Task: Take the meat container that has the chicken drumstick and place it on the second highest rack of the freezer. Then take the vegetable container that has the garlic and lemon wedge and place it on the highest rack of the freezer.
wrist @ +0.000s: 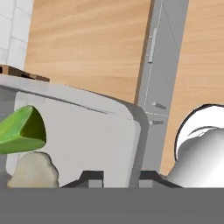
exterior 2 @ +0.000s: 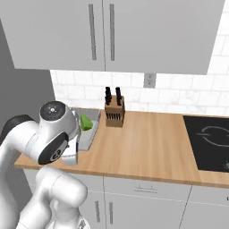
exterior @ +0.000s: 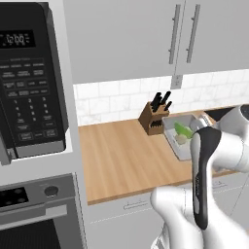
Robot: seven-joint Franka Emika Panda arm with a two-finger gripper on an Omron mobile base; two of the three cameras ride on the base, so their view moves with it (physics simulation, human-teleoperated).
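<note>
Over the wooden counter (exterior: 121,155), the gripper (wrist: 116,177) pinches the grey tray (wrist: 87,140) by its rim wall, one finger either side, so the lemon wedge (wrist: 22,129) and garlic (wrist: 34,171) stay level inside.

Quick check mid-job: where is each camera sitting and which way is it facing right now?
Left base view: behind the arm's left, facing counter, microwave; arm lower right.
Right base view: behind its right, facing counter, cooktop; arm lower left.
Hand view: on the hand, over the vegetable container; gripper straddles its rim.
Shared: knife block, lemon wedge.
</note>
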